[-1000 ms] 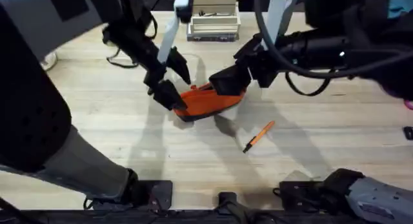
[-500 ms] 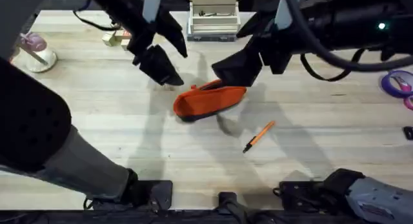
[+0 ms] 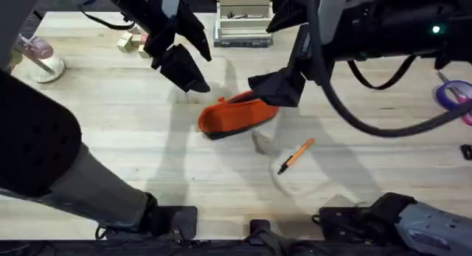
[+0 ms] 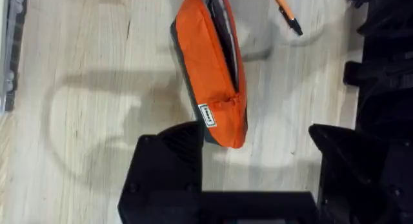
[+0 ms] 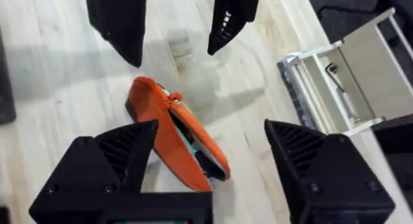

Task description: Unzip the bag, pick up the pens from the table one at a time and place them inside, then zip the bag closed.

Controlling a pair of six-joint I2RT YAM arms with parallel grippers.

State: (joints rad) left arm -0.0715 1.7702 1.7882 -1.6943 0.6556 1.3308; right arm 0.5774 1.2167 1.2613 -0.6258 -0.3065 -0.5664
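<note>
Two hands hang wide apart above the bag (image 3: 236,116), gripping nothing: the left hand (image 3: 181,68) off its far-left end, the right hand (image 3: 276,86) over its right end. The soft orange pouch lies unzipped on the pale plank desk (image 3: 110,130), with one slim orange pen (image 3: 296,156) lying nearby, outside it.

The bag (image 3: 237,114) looks like matt orange cloth, lying on the table (image 3: 110,130) of pale, smooth-grained wood

Lab bench: plank table (image 3: 110,130) (two robot arms mounted).
</note>
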